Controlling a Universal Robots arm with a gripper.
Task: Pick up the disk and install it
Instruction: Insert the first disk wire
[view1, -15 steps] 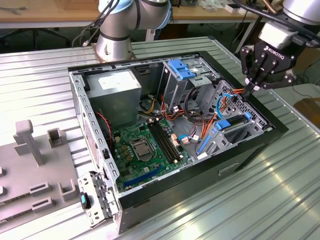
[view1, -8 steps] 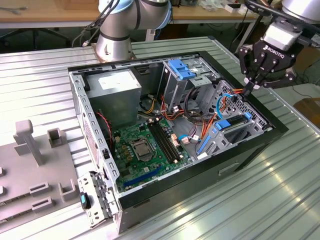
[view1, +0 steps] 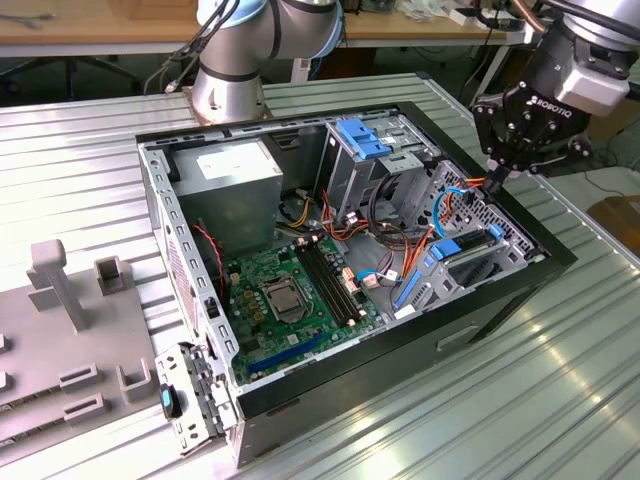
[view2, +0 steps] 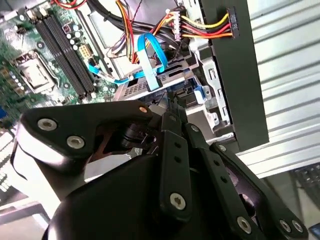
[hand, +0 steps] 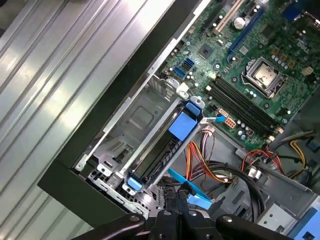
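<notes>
Claw (view1: 497, 180): fingers pressed together with nothing between them, hovering just above the drive bay.
Disk (view1: 475, 250): inside the case (view1: 480, 322), in the bay at the corner on the exterior view's right.
Progress: the disk looks picked and slotted in. I cannot tell whether it is fully latched.
Axis: the long side runs along the near case wall, and the thin edge seems to face up, between blue rails.
Worktop (view1: 520, 410): carries the case.

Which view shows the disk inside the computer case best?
The first wrist view: the disk stands on edge in its bay, blue rails plain. The exterior view shows it from afar; in the second wrist view the jaws cover most of it.
</notes>
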